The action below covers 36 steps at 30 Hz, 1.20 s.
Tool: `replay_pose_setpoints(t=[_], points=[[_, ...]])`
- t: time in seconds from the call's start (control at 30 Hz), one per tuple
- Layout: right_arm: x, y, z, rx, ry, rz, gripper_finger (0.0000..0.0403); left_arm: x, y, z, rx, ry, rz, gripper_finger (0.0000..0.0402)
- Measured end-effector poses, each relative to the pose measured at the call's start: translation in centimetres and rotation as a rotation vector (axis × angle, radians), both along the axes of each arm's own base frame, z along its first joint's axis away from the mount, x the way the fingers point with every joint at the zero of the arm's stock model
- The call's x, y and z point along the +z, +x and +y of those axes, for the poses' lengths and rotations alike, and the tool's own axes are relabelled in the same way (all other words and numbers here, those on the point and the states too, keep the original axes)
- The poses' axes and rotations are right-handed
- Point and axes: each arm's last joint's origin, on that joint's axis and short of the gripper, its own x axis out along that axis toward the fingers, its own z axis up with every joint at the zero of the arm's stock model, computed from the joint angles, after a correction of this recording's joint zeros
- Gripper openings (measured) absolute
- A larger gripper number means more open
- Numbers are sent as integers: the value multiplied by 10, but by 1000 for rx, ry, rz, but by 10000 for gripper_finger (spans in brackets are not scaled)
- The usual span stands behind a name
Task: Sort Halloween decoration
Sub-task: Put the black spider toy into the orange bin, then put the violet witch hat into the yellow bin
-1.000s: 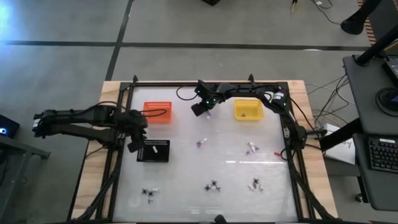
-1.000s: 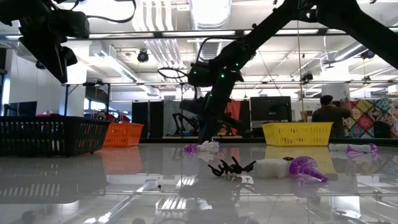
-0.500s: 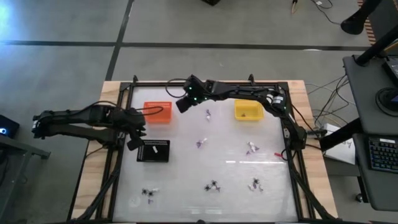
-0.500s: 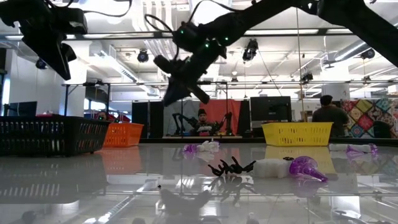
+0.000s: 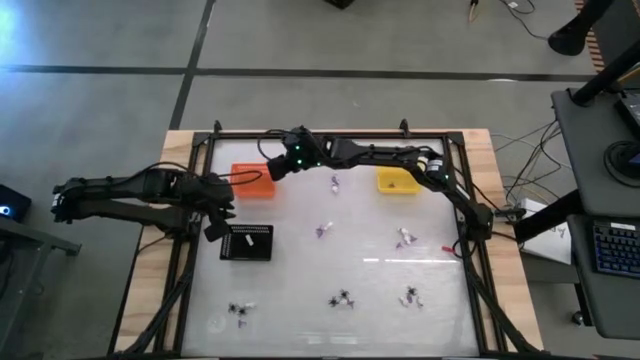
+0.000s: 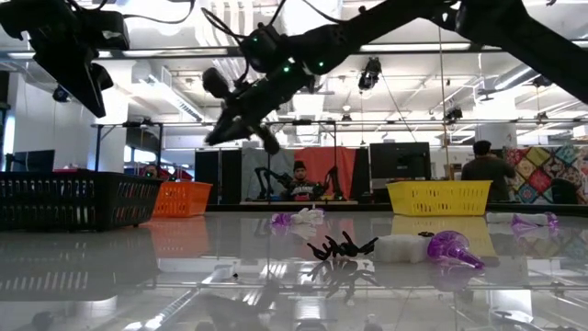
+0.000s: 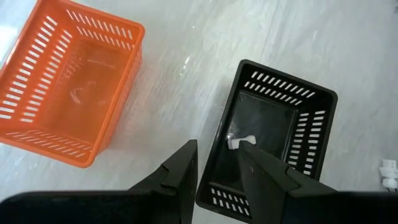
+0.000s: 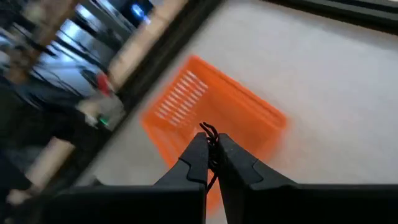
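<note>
My right gripper (image 5: 274, 169) hangs above the right end of the orange tray (image 5: 252, 181), shut on a tiny black spider-like decoration (image 8: 208, 132). My left gripper (image 7: 219, 167) hovers open over the near left rim of the black tray (image 5: 247, 243), with nothing between its fingers. One white decoration (image 7: 240, 142) lies on the black tray's floor. More decorations rest on the table: a pale one (image 5: 334, 183), a purplish one (image 5: 322, 230), a white one (image 5: 404, 238), and black spider-like ones (image 5: 343, 298) near the front. My right gripper pinches the black spider-like decoration between its two fingertips; thin legs (image 8: 207, 129) stick out past the tips. The fingers slant down from the table's right side. The decoration is lifted clear, above the orange tray (image 8: 211, 112).
The yellow tray (image 5: 398, 180) stands at the far right with something small inside. Further decorations lie at the front left (image 5: 240, 311) and front right (image 5: 410, 296). A black frame rail (image 5: 330, 134) runs around the table. People show in the room behind (image 6: 481, 165).
My right gripper has swung from the far middle of the table toward its left edge and risen, tipping nearer to level, staying shut; it now hangs over the orange tray. The pale decoration it stood over stays on the table.
</note>
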Motion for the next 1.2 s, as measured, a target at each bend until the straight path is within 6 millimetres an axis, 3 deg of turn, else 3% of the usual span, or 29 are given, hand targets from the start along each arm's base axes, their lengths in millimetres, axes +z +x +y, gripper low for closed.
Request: replay_pose_setpoints(t=[0.5,0.93,1.2], points=[[-36,23,13,-43,150,-73,16,1,-2,0,0,1,-6,99],[-38,30,13,1,153,-98,86,1,-2,0,0,0,-6,99],[-35,24,9,8,147,-41,102,1,-2,0,5,-2,-7,99]])
